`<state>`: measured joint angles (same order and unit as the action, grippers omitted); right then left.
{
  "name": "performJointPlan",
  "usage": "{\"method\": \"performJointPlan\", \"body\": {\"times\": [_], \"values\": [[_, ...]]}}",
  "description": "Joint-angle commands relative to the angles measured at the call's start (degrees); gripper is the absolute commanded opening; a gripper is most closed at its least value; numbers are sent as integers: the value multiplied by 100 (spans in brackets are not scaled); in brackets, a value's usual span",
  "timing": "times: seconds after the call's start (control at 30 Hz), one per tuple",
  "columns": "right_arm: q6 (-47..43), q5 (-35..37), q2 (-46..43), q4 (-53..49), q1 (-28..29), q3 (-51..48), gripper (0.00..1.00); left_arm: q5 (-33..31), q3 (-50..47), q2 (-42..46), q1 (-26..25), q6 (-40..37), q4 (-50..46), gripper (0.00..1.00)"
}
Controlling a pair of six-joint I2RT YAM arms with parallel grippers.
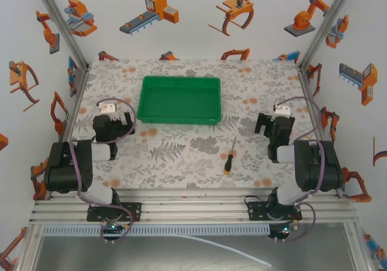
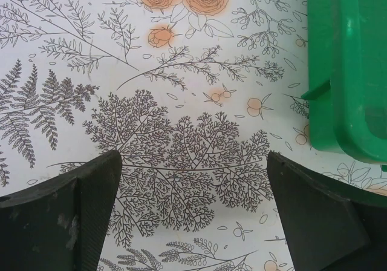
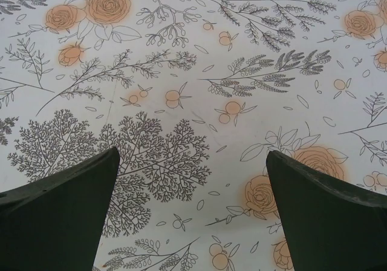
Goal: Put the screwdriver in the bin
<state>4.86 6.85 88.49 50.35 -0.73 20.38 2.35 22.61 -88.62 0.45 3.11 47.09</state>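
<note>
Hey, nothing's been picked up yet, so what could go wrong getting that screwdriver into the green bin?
1. The screwdriver lies flat and thin on the table. The open right gripper, the nearer one, might nudge or roll it instead of pinching it.
2. The bin sits loose with a raised rim, so a low carry could clip its near wall and shove it.

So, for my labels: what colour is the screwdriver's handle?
The screwdriver has a black-and-orange handle; clearest in the top external view.
</note>
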Motion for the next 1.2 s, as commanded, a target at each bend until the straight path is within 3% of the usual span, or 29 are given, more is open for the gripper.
{"method": "performJointPlan", "body": {"times": [0.0,1.17], "values": [[-47,-4,6,61,-48,133,99,-37,86,24,-18,-101,54,97],[-14,66,6,58,-50,133,99,-49,94,21,-27,-107,44,97]]}}
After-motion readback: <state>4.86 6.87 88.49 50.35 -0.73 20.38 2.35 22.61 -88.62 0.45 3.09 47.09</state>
